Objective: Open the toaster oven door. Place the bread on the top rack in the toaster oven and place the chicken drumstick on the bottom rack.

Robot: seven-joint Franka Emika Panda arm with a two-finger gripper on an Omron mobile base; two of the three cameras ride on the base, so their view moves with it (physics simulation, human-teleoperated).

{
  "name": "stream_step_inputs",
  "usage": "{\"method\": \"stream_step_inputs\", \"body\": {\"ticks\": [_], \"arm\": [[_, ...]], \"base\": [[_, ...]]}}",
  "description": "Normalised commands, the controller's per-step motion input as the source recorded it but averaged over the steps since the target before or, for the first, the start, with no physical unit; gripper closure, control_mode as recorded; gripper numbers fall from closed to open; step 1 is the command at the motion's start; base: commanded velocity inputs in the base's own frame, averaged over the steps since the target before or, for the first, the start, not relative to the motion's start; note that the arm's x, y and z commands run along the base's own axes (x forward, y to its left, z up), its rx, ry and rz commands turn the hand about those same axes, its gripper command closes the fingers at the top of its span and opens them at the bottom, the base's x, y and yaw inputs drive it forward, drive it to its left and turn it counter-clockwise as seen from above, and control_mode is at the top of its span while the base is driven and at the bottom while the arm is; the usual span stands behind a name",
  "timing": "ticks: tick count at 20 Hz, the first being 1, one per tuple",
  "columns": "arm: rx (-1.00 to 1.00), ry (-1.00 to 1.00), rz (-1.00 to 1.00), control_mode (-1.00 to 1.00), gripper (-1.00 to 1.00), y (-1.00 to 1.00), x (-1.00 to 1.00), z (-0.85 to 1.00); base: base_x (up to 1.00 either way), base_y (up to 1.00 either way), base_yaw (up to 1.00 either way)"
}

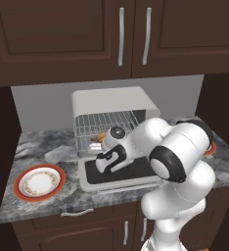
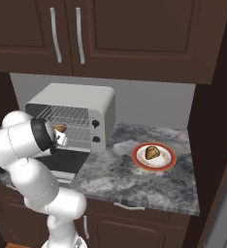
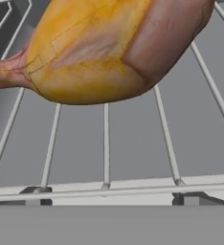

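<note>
The off-white toaster oven (image 1: 111, 100) (image 2: 76, 94) stands on the counter with its door (image 1: 136, 169) (image 2: 69, 164) folded down flat. Both wire racks show inside, the top rack (image 1: 104, 119) (image 2: 69, 114) bare. The chicken drumstick (image 3: 109, 48) (image 1: 101, 136) (image 2: 60, 128) lies on the bottom rack (image 3: 106, 143), just inside the front edge. My gripper (image 1: 95, 145) (image 2: 62, 137) reaches over the door to the oven mouth, open, right behind the drumstick and not gripping it. The bread (image 2: 153, 152) sits on a red-rimmed plate (image 2: 168, 163) to the right of the oven.
A bare red-rimmed plate (image 1: 39, 182) lies left of the oven near the counter's front edge. Dark wall cabinets (image 1: 87, 34) hang over the oven. A tall dark panel (image 2: 217, 145) closes the counter on the right. My arm's elbow (image 1: 180, 152) hangs over the door.
</note>
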Motion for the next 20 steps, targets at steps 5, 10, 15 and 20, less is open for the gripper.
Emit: {"method": "stream_step_inputs", "body": {"ticks": [5, 10, 15, 20], "arm": [[0.0, 0.0, 0.0, -1.0, -1.0, -0.04, 0.25, 0.03], [0.0, 0.0, 0.0, -1.0, -1.0, -0.02, 0.27, 0.01], [0.0, 0.0, 0.0, -1.0, -1.0, 0.0, 0.1, 0.0], [0.0, 0.0, 0.0, -1.0, -1.0, 0.0, -0.17, 0.01]], "base": [[0.0, 0.0, 0.0], [0.0, 0.0, 0.0], [0.0, 0.0, 0.0], [0.0, 0.0, 0.0]]}}
